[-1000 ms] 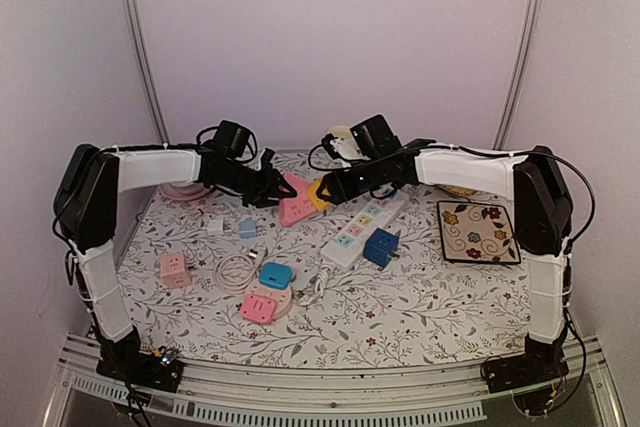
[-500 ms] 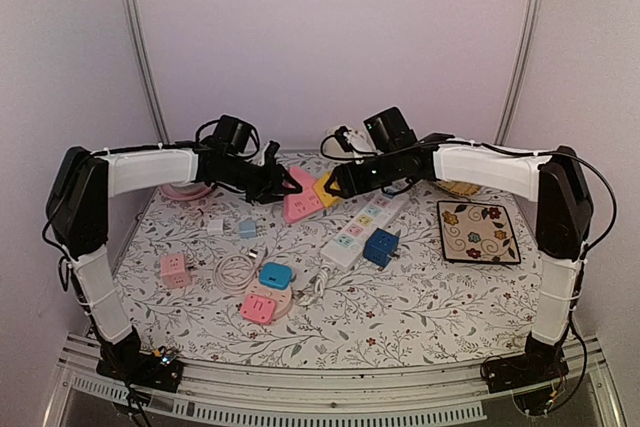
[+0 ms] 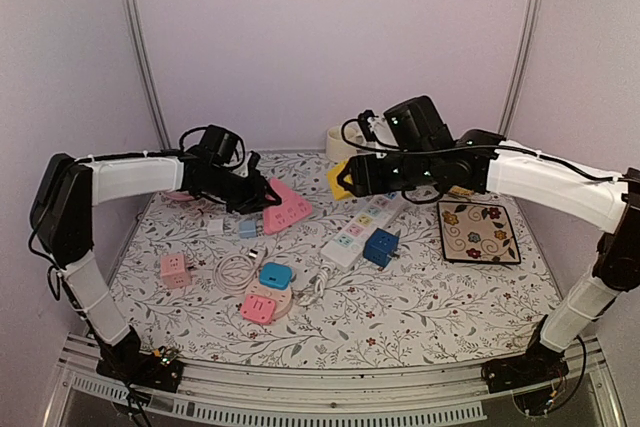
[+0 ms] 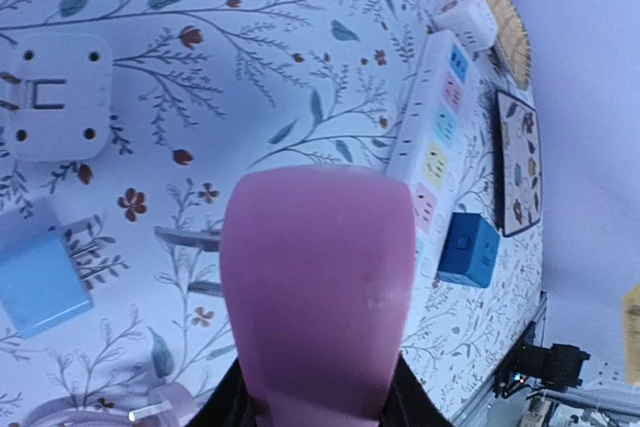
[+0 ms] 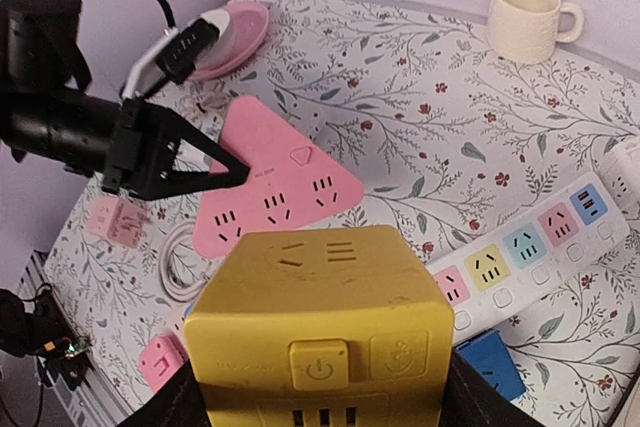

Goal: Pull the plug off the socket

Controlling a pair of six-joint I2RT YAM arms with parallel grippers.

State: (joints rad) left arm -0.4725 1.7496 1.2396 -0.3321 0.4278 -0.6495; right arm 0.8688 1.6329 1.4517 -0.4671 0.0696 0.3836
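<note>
The pink triangular socket (image 3: 285,210) is lifted off the table, tilted, with my left gripper (image 3: 260,197) shut on its corner. In the left wrist view the socket (image 4: 318,287) fills the middle and hides the gripper (image 4: 318,415) except for dark finger edges. The plug is a yellow cube (image 3: 340,180) held in the air to the socket's right, a clear gap between them. My right gripper (image 3: 352,183) is shut on it. In the right wrist view the cube (image 5: 320,337) sits between the gripper (image 5: 320,402) jaws, above the pink socket (image 5: 270,202).
A white power strip (image 3: 368,222) with coloured outlets and a blue cube (image 3: 381,246) lie under the right arm. A floral tile (image 3: 477,231) sits at the right. A pink cube (image 3: 175,270), a coiled white cable (image 3: 235,269), small adapters (image 3: 275,274) and a mug (image 5: 527,17) stand around.
The yellow cube and the pink socket were joined; now they are apart. The right gripper rose and moved right with the cube, and the left gripper drew the socket slightly left.
</note>
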